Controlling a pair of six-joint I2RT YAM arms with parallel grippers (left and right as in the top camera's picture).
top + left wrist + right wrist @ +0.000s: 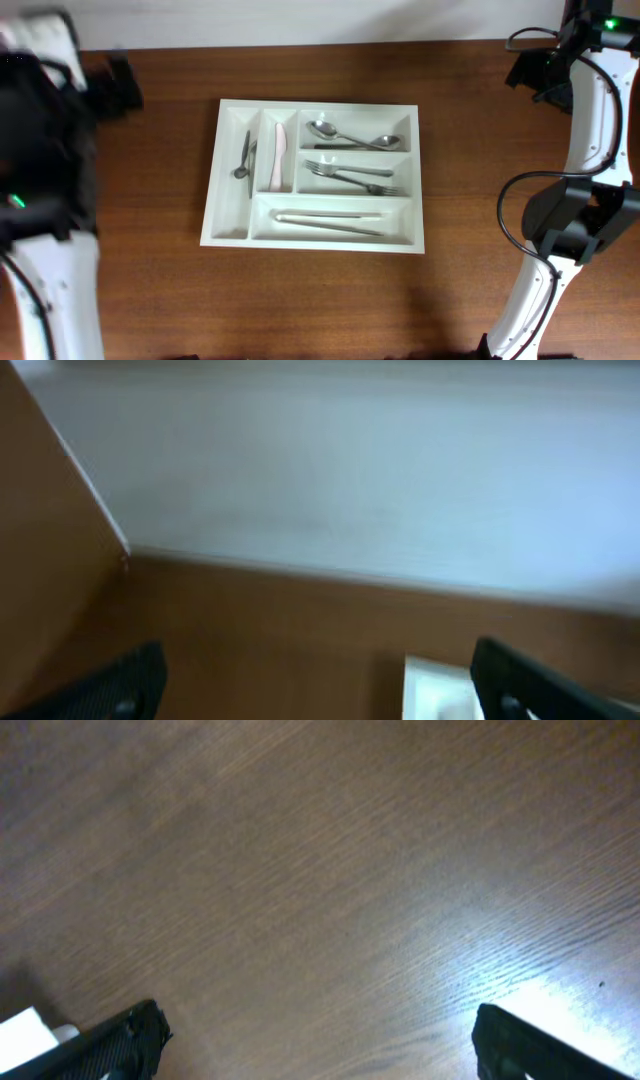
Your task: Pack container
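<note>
Left gripper: fingers wide apart, nothing held between them; above the table near its far left corner, blurred from overhead.
Right gripper: fingers wide apart over wood, near the far right corner.
Tray: white, mid-table, well apart from both grippers, with plain tabletop between.
Tray contents:
- left upright slot: small dark utensils
- next upright slot: pale knife
- far long slot: spoons
- middle long slot: forks
- near long slot: thin pair, chopsticks or tongs, cannot tell
</note>
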